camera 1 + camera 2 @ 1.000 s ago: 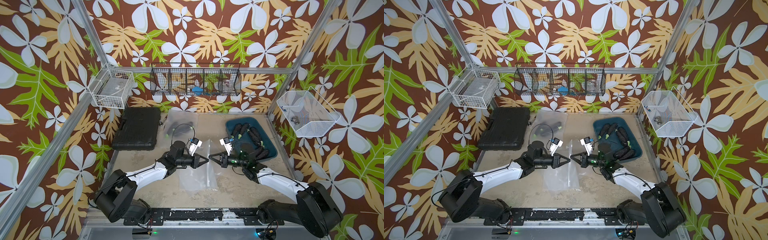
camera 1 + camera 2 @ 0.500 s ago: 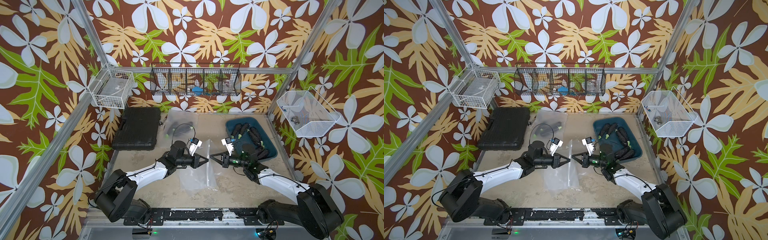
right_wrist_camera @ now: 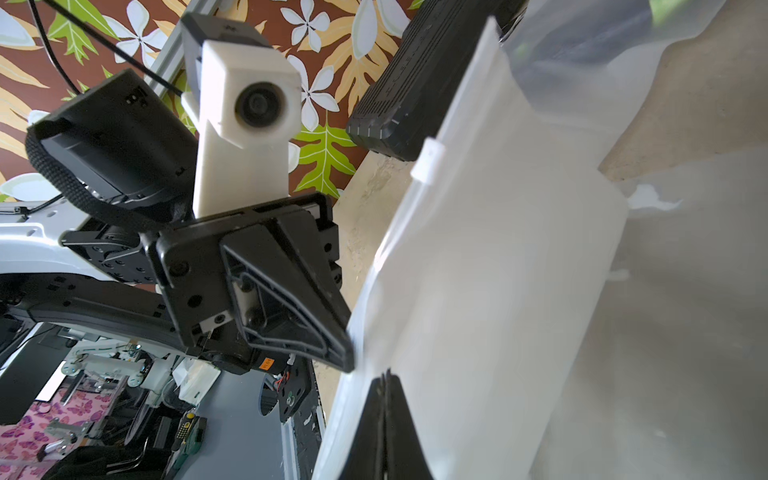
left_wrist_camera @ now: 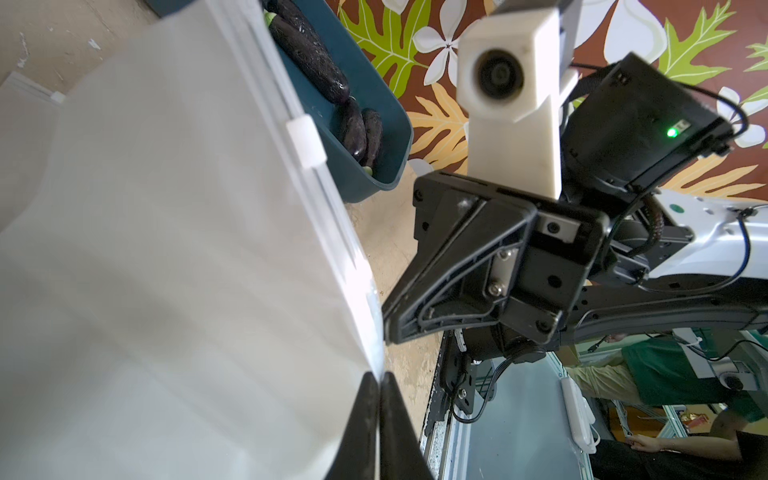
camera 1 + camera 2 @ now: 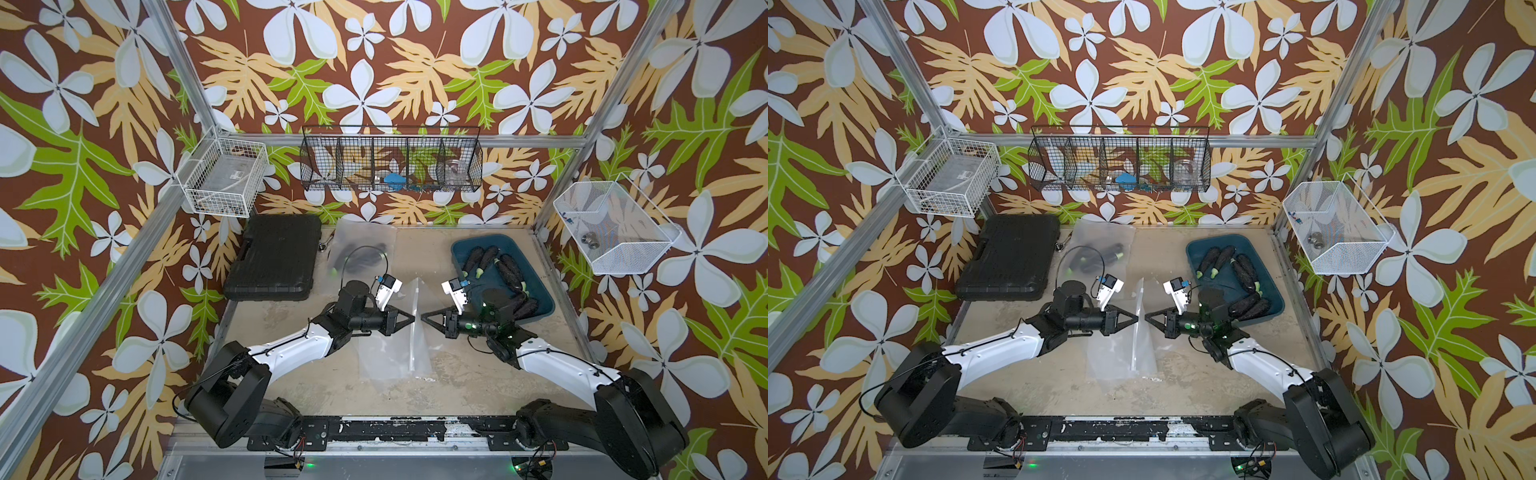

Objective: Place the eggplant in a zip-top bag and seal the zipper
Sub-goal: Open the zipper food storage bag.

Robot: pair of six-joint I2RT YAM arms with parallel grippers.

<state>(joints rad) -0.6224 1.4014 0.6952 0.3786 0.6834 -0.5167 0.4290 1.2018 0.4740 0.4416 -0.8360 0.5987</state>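
- Overhead view of a two-arm robot in a booth with flowered walls. A sandy surface (image 5: 332,386) fills the lower middle of the frame.
- At the centre of the frame the left end effector (image 5: 410,318) and the right end effector (image 5: 424,319) point at each other, tips nearly meeting.
- Between them stands a clear bag (image 5: 395,353). Its mouth edge is raised upright and its lower part lies on the surface. It looks empty.
- In the wrist views the left end effector has its jaws closed tight on the thin film near the bag's mouth; the right one's jaws are shut beside it, holding nothing.
- A white slider (image 4: 306,141) sits part-way along the zipper track. Whether the mouth is open cannot be told.
- The eggplants (image 5: 509,268) lie in a blue tray (image 5: 490,279) at the right middle of the frame, apart from the bag. None is held.
- Progress, as a judgement: early. The bag is gripped and raised, seemingly so the mouth can be pulled apart.
- Left to do: open the bag, fetch an eggplant, put it inside and run the slider shut.
- A second bag (image 5: 361,249) with dark contents lies at upper centre, beside a black case (image 5: 272,257).
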